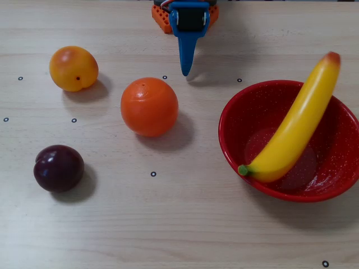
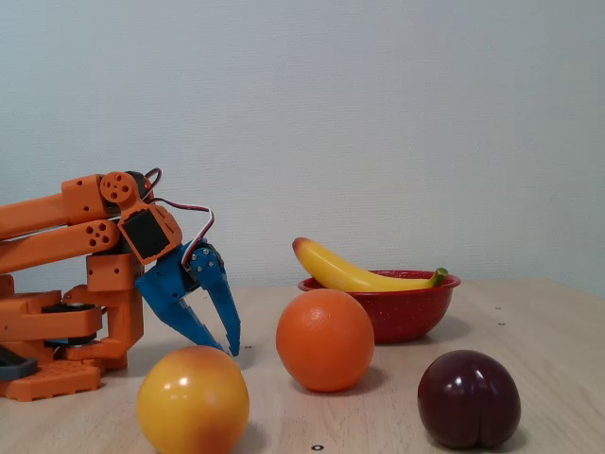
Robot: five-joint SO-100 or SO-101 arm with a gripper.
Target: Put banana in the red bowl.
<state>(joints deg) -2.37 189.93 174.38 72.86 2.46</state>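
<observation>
— What's around?
— Orange (image 1: 149, 106), peach (image 1: 73, 68), plum (image 1: 58, 167) on tabletop (image 1: 179, 224); nothing blocking.
— Fingers (image 2: 216, 305)?
— Slightly parted, empty, tips near tabletop.
— Banana (image 1: 296, 126)?
— Across red bowl (image 1: 235, 120), ends over rim.

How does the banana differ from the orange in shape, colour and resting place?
The banana is long and curved; the orange is round. The banana is yellow with a reddish tip and a green tip; the orange is plain orange. The banana lies in the red bowl; the orange sits on the table. Both look glossy.

Orange arm (image 2: 57, 232), blue jaws, black servo, red-and-white wires.
</observation>
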